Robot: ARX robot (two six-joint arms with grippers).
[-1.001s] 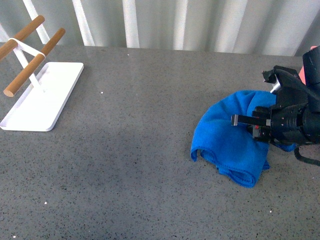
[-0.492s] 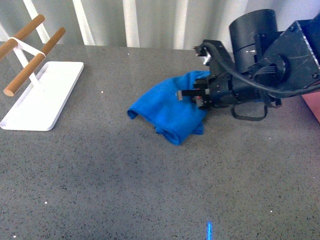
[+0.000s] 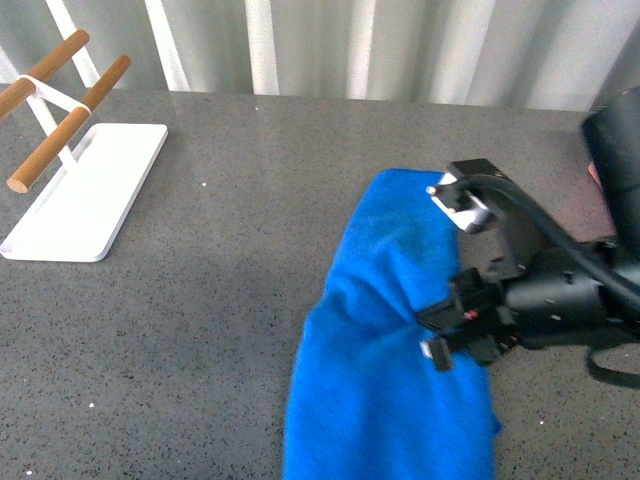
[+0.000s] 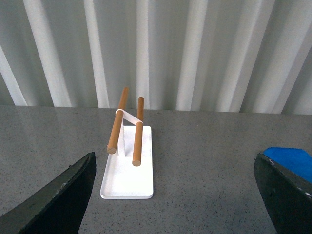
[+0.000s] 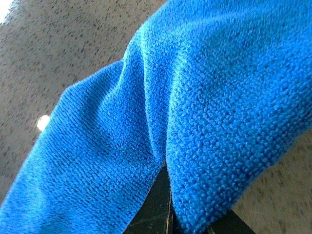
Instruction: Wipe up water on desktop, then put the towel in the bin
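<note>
Towel (image 3: 380, 380) drapes from the right pincer (image 3: 436, 336), pinched between its jaws.

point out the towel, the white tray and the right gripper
towel (image 3: 375, 340) front view, middle of the cloth
white tray (image 3: 108, 185) front view, bare flat base
right gripper (image 3: 440, 336) front view, between its fingertips

The desktop (image 3: 200, 330) was a broad, flat slab, dark grey and stone-like, flecked with fine black and white speckles; a few small bright specks showed on it; at its far left corner a flat white tray (image 3: 105, 195) lay directly on it; wooden rods (image 3: 70, 123) stood on a white stand above that tray
</note>
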